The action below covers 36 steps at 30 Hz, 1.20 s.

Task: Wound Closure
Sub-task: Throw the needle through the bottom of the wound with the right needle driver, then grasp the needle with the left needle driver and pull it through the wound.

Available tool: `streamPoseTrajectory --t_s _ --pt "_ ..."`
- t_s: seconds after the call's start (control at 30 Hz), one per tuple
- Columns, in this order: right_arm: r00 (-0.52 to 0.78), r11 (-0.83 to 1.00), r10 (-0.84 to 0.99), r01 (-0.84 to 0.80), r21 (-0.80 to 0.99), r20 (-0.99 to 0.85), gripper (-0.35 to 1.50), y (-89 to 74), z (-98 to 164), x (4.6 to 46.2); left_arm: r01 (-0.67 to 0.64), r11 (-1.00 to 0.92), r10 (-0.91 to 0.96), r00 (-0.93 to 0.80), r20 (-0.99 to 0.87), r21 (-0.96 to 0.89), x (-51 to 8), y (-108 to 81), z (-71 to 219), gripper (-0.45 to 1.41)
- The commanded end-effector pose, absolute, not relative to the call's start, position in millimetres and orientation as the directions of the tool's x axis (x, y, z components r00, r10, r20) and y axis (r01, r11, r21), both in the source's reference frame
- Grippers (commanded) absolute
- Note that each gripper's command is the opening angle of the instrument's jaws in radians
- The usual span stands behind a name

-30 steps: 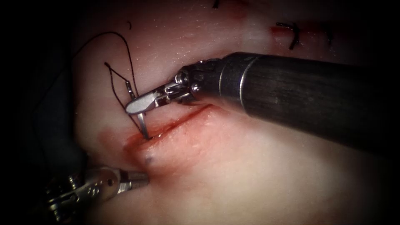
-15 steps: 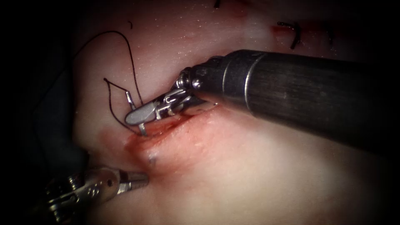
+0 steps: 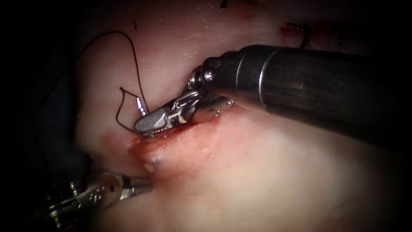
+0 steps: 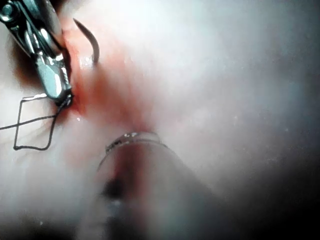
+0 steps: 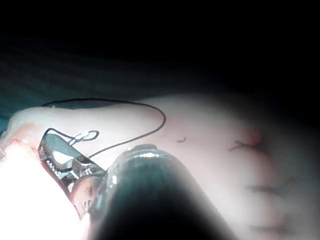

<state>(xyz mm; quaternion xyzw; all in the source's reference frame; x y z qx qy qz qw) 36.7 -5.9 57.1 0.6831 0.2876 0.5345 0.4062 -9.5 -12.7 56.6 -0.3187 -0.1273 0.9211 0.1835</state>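
The right arm's steel needle driver (image 3: pixel 148 123) has rolled down onto the far lip of the red, wet cut (image 3: pixel 180 136) in the pale pork tissue (image 3: pixel 279 172), fingers clamped near the tail of the curved steel needle (image 4: pixel 92 42) trailing dark thread (image 3: pixel 128 64). The needle is being driven through, its point now emerging on the near side. The left arm's driver (image 3: pixel 143 185) waits just beside that exit, fingers closed on nothing, placed to take the point.

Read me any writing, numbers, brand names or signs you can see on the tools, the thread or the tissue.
None: no words, numbers or signs can be read.
Right tool: bare metal jaws shut on the needle at the cut, dark unmarked shaft.
Left tool: plain metal, holds nothing.
Tissue and thread: no marks that read as text.
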Motion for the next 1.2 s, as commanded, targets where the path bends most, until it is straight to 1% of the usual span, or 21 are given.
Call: streamPoseTrajectory --t_s 0.03,0.07,0.1,0.13,0.17,0.2,0.23,0.27,0.33,0.37,0.4,0.43,0.5,0.6,0.67,0.7,0.73,0.9,1.0,1.13,1.2 --pt "0.261 -0.490 0.834 -0.056 0.870 0.486 0.20 -5.5 57.2 37.4 -0.257 -0.901 0.419 -0.729 -0.542 -0.351 -10.0 -12.4 57.1 -0.07" --pt "0.257 -0.457 0.853 -0.056 0.888 0.455 0.62 -5.5 57.3 37.4 -0.256 -0.900 0.419 -0.729 -0.541 -0.352 -10.0 -12.3 57.0 -0.04" --pt "0.211 -0.384 0.898 -0.050 0.922 0.386 1.01 -5.3 57.7 37.5 -0.264 -0.899 0.422 -0.731 -0.536 -0.349 -9.9 -11.9 56.5 0.06" --pt "0.211 -0.384 0.898 -0.050 0.922 0.386 1.01 -5.3 57.7 37.5 -0.264 -0.899 0.422 -0.731 -0.536 -0.349 -9.9 -11.9 56.5 0.06" --pt "0.112 -0.282 0.952 -0.045 0.958 0.285 1.21 -5.1 58.2 37.5 -0.269 -0.903 0.420 -0.718 -0.555 -0.334 -9.8 -11.3 55.8 0.16" --pt "0.069 -0.225 0.971 -0.042 0.973 0.228 1.23 -4.9 58.5 37.5 -0.266 -0.907 0.414 -0.706 -0.575 -0.327 -9.8 -11.0 55.3 0.21" --pt "0.069 -0.225 0.971 -0.042 0.973 0.228 1.23 -4.9 58.5 37.5 -0.266 -0.907 0.414 -0.706 -0.575 -0.327 -9.8 -11.0 55.3 0.21" --pt "-0.004 -0.187 0.982 -0.051 0.981 0.187 1.25 -4.4 59.2 37.2 -0.259 -0.918 0.394 -0.677 -0.622 -0.299 -9.7 -10.2 54.2 0.26" --pt "-0.029 -0.187 0.982 -0.059 0.981 0.186 1.23 -4.1 59.4 37.0 -0.260 -0.925 0.381 -0.653 -0.655 -0.278 -9.6 -9.7 53.5 0.27" --pt "-0.045 -0.188 0.982 -0.063 0.980 0.185 1.16 -3.8 59.7 36.8 -0.257 -0.931 0.365 -0.641 -0.675 -0.260 -9.6 -9.4 52.9 0.28" --pt "-0.050 -0.119 0.992 -0.074 0.990 0.115 1.03 -3.1 60.3 36.0 -0.249 -0.943 0.329 -0.619 -0.713 -0.220 -9.8 -8.7 51.7 0.39" --pt "-0.050 -0.119 0.992 -0.074 0.990 0.115 1.03 -3.1 60.3 36.0 -0.249 -0.943 0.329 -0.619 -0.713 -0.220 -9.8 -8.7 51.7 0.39" --pt "-0.063 -0.091 0.994 -0.082 0.992 0.086 0.96 -2.4 60.8 35.1 -0.226 -0.958 0.282 -0.612 -0.739 -0.178 -10.1 -8.3 51.1 0.50" --pt "-0.083 -0.017 0.997 -0.103 0.994 0.008 0.96 -1.2 61.6 33.3 -0.200 -0.973 0.215 -0.597 -0.773 -0.116 -10.6 -8.1 50.6 0.60" --pt "-0.094 0.029 0.995 -0.126 0.992 -0.041 0.98 0.0 62.4 31.4 -0.192 -0.978 0.177 -0.587 -0.790 -0.077 -11.2 -8.0 50.6 0.67" --pt "-0.095 0.051 0.993 -0.148 0.988 -0.066 1.08 0.7 62.8 30.3 -0.197 -0.978 0.168 -0.581 -0.797 -0.063 -11.8 -8.0 50.7 0.71" --pt "-0.098 0.050 0.993 -0.159 0.986 -0.066 1.11 1.0 63.0 29.8 -0.202 -0.977 0.169 -0.575 -0.801 -0.061 -12.1 -8.0 50.7 0.73" --pt "-0.118 0.083 0.987 -0.212 0.974 -0.110 1.18 2.2 63.6 28.5 -0.229 -0.972 0.168 -0.545 -0.821 -0.047 -13.3 -8.3 51.1 0.73" --pt "-0.141 0.103 0.980 -0.238 0.966 -0.140 1.18 2.7 63.7 28.2 -0.280 -0.957 0.216 -0.498 -0.840 -0.081 -14.1 -8.9 51.9 0.72" --pt "-0.169 0.104 0.974 -0.260 0.960 -0.151 1.09 3.2 63.6 28.0 -0.322 -0.941 0.254 -0.472 -0.844 -0.103 -15.0 -9.7 53.6 0.71" --pt "-0.171 0.107 0.973 -0.263 0.959 -0.156 1.09 3.3 63.5 27.9 -0.328 -0.938 0.263 -0.466 -0.845 -0.110 -15.0 -9.7 53.9 0.70"
